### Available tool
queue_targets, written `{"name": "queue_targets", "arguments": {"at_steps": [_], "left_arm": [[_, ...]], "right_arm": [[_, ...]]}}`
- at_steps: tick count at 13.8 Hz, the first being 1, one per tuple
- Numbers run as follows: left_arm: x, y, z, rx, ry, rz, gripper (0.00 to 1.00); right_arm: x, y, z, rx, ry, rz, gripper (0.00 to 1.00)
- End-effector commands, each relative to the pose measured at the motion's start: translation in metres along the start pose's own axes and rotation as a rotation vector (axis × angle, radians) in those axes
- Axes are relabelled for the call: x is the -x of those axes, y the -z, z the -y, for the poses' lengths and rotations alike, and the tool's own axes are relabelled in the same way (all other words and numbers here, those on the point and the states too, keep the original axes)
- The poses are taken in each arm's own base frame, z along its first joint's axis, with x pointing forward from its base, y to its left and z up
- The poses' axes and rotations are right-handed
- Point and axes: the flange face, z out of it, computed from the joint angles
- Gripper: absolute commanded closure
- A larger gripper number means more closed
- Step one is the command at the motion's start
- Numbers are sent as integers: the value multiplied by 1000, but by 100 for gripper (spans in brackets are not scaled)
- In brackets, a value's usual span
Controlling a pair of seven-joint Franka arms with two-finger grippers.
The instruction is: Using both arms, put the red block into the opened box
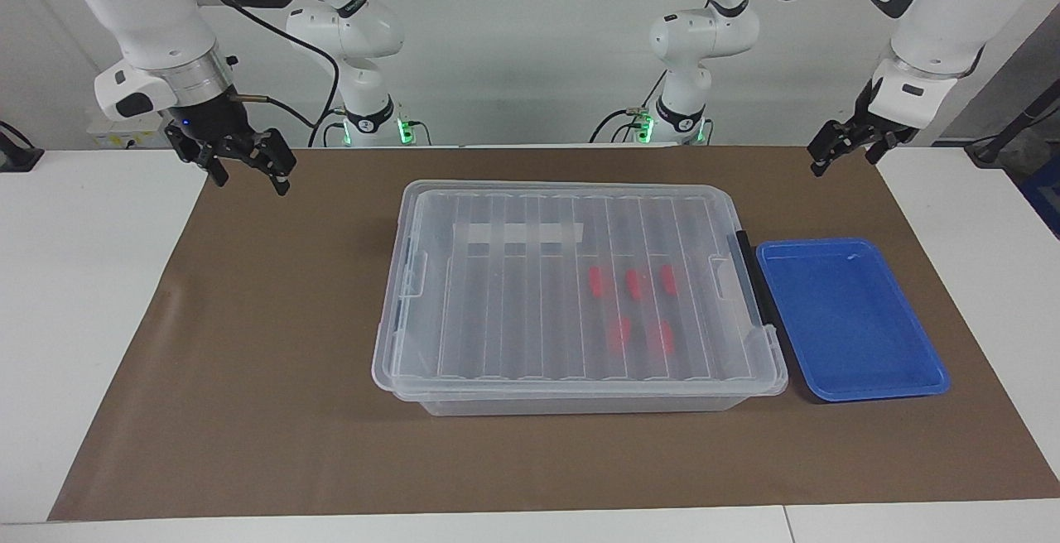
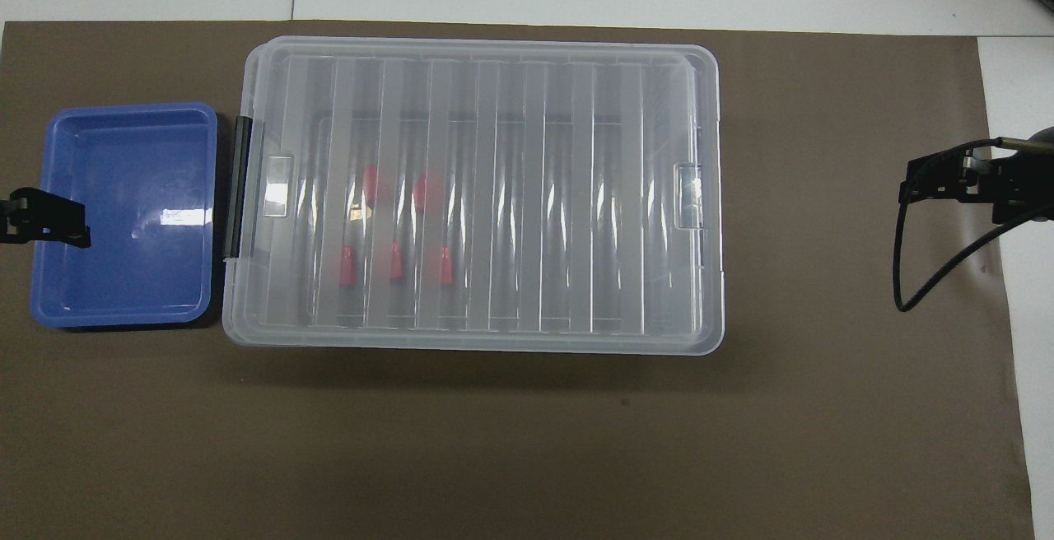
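A white table [image 1: 83, 295] carries a brown mat [image 1: 273, 344]; a pale wall stands at the robots' end; at the mat's middle sits the box [image 1: 571, 295], a clear bin with its ribbed lid on and a black latch [image 1: 749, 278] at the end toward the left arm; five red blocks [image 1: 633, 282] lie inside it, toward that same end; a blue tray [image 1: 853, 319] rests just beside the latch end; the right gripper [image 1: 244, 166] hangs, fingers spread and holding nothing, over the middle of the mat's edge at the right arm's end; the left gripper [image 1: 845, 150] hangs, fingers released and empty, over the blue tray's outer edge at the left arm's end.
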Motion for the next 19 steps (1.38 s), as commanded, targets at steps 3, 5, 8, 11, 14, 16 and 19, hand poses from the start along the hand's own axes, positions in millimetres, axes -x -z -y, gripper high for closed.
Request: {"name": "queue_targets", "arguments": {"at_steps": [3,5,8,11,14,16,19], "left_arm": [[5,1,3,9,-3,11,0],[5,1,4,10,-2,11,0],[5,1,3,9,-2,11,0],[5,1,3,9,-2,11,0],[5,1,3,9,-3,11,0],[5,1,3,9,-3,11,0],[5,1,3,9,-2,11,0]], "right_arm": [[13,9,-2,4,22,33,0],[16,8,3,8,33,49,0],[18,8,5,12,33,52,0],[18,7,12,54,70,31,0],[19,7,16,58,73,30,0],[19,7,16,48,72,26,0],[19,6,16,43,81,35,0]]}}
